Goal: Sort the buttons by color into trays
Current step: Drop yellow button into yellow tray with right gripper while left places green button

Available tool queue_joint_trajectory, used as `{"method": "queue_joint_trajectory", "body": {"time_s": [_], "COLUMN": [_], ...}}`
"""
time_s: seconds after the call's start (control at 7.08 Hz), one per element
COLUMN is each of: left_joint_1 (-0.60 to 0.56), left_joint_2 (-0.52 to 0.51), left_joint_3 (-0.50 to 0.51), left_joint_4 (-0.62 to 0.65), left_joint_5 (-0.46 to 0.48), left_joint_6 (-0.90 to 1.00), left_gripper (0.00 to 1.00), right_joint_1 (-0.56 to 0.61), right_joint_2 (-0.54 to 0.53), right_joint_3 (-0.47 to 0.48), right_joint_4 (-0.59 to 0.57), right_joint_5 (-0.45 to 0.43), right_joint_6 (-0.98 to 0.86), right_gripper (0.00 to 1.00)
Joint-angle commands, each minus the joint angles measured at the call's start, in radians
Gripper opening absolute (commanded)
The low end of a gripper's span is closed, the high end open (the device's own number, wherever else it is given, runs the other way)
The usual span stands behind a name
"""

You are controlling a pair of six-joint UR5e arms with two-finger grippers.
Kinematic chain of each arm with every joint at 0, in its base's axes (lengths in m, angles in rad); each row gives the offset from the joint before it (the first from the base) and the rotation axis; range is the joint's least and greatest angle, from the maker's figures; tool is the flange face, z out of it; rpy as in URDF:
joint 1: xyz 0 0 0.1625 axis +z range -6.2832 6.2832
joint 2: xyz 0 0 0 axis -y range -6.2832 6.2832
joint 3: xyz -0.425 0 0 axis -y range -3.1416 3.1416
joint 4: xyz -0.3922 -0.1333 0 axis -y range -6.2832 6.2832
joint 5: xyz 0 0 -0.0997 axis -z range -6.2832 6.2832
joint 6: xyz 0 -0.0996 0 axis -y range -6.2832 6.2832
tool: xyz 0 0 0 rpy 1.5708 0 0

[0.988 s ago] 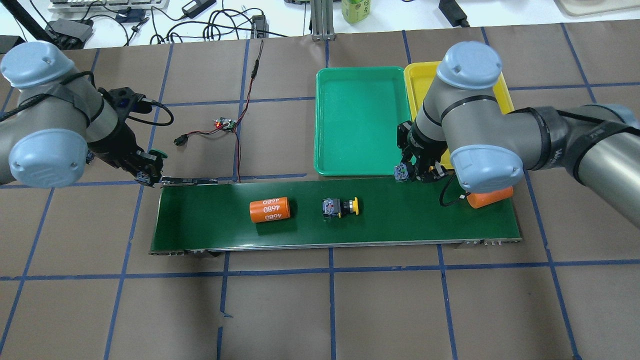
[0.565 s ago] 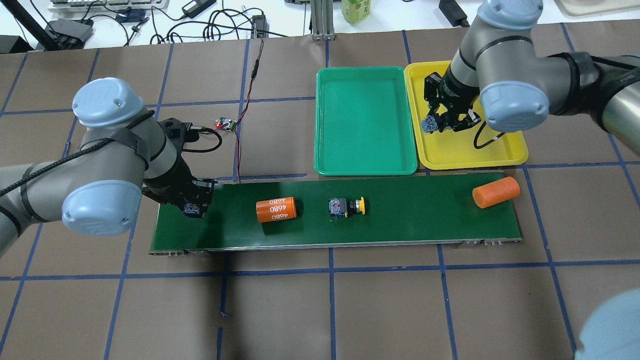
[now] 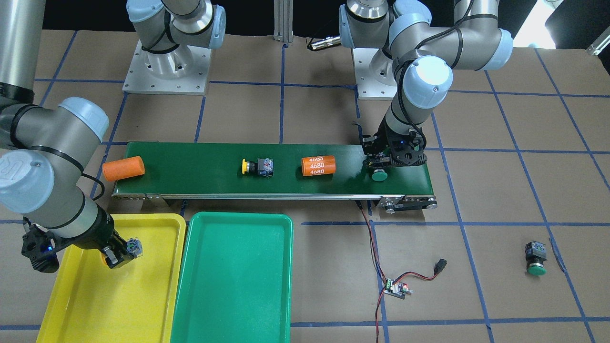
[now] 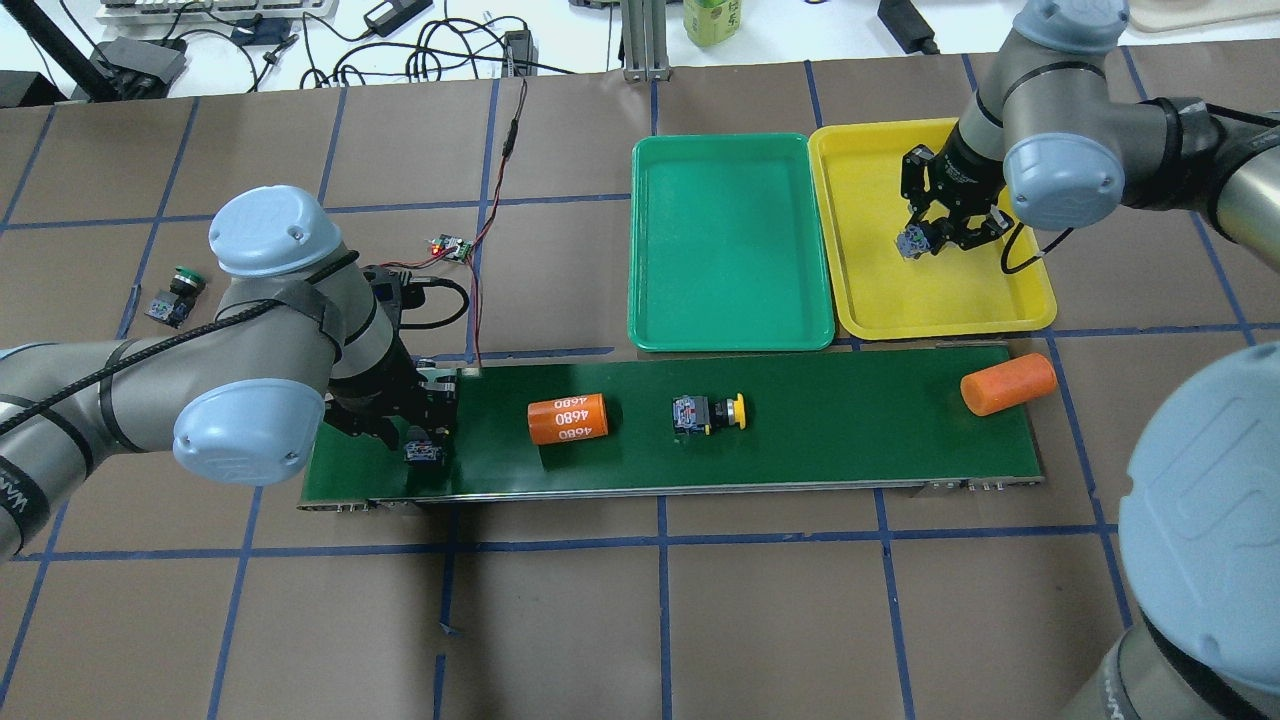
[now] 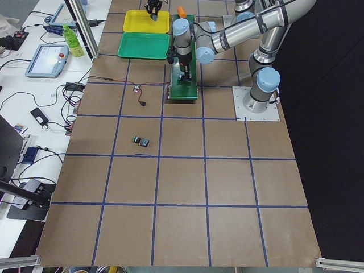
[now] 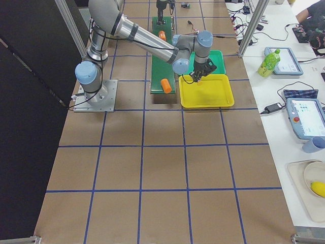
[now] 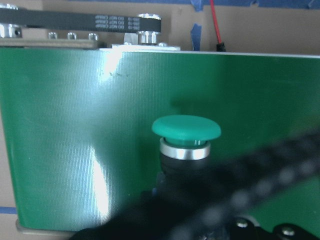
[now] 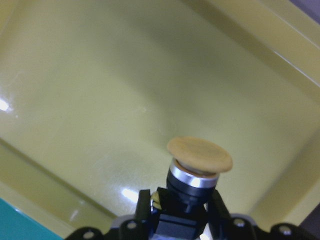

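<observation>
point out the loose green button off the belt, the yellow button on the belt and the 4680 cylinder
Green-capped black push-button [image 3: 537,270]: exterior front-facing view, on its green cap.
Yellow-capped black push-button [image 4: 693,413]: overhead exterior view, on its black body.
Orange plastic cylinder printed "4680" [image 4: 568,420]: overhead exterior view, on its printed side.

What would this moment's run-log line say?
left fingers: opening at green button at belt end | right fingers: shut on yellow button over yellow tray | on belt: another yellow button
</observation>
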Motion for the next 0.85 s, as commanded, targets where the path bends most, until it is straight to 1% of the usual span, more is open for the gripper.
{"method": "queue_joint_trajectory", "body": {"time_s": [0.0, 0.14, 0.28, 0.42, 0.56, 0.71], "left_joint_1": [0.037, 0.113, 0.205, 0.303, 0.392, 0.457], "left_joint_2": [0.006, -0.022, -0.083, -0.15, -0.215, -0.276], "left_joint_3": [0.066, 0.146, 0.215, 0.281, 0.359, 0.442], "left_joint_4": [-0.009, -0.049, -0.048, -0.046, -0.045, -0.045], "left_joint_5": [0.005, 0.0, 0.005, 0.005, 0.006, -0.006], "left_joint_6": [0.009, 0.07, 0.207, 0.301, 0.34, 0.355], "left_gripper": [1.0, 1.0, 1.0, 1.0, 1.0, 1.0], "right_joint_1": [-0.001, -0.001, 0.001, 0.007, 0.01, 0.033], "right_joint_2": [-0.003, -0.021, -0.055, -0.095, -0.147, -0.204], "right_joint_3": [-0.002, -0.002, 0.009, 0.02, 0.02, 0.02], "right_joint_4": [-0.002, 0.005, 0.015, 0.037, 0.114, 0.175], "right_joint_5": [-0.012, -0.013, -0.012, -0.01, -0.004, -0.003], "right_joint_6": [-0.097, -0.096, -0.093, -0.089, -0.061, -0.006], "right_gripper": [1.0, 1.0, 1.0, 1.0, 1.0, 1.0]}}
